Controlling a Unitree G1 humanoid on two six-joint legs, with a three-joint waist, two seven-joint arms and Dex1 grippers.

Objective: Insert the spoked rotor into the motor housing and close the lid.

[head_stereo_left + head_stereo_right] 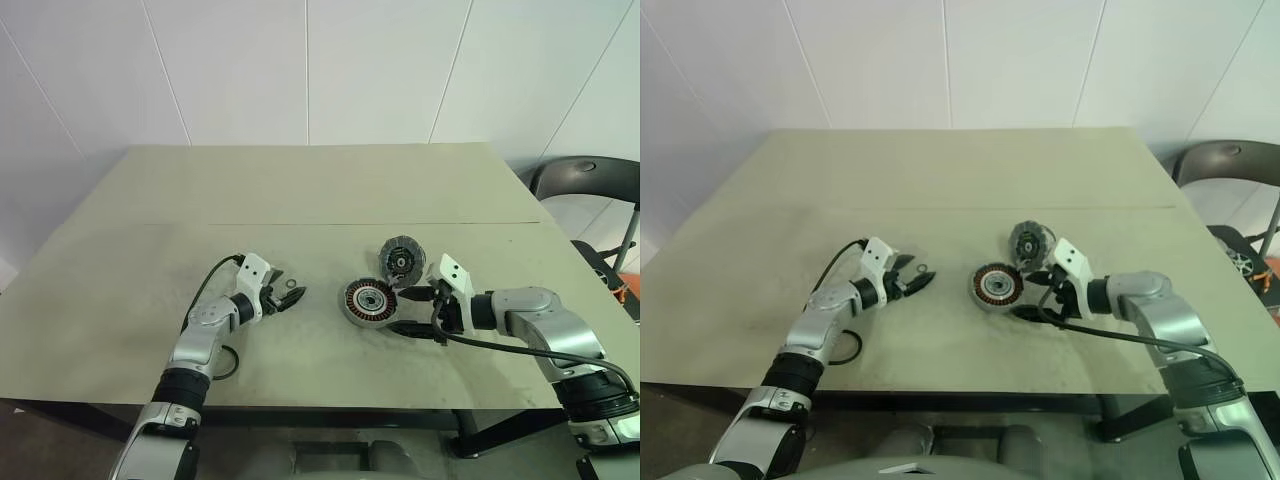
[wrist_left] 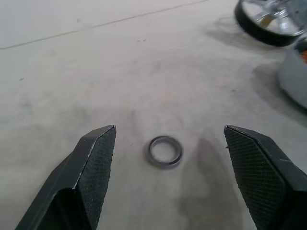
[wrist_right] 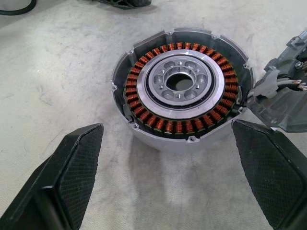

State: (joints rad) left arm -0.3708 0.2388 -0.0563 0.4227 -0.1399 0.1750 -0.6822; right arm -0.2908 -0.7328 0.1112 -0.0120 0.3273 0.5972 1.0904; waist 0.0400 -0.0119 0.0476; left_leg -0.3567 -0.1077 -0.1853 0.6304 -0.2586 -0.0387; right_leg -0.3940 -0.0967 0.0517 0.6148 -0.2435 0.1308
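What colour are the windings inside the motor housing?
Coppery orange-brown windings, ringed inside the silver-grey motor housing; clearest in the right wrist view.

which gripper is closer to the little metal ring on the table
Left. The left gripper is open right at the small ring, which lies on the table between its fingers. The right gripper is open across the table beside the motor housing.

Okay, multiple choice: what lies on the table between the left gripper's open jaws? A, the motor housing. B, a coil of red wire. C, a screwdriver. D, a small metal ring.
D: in the left wrist view a small metal ring lies flat on the table between the left gripper's open jaws, touching neither.
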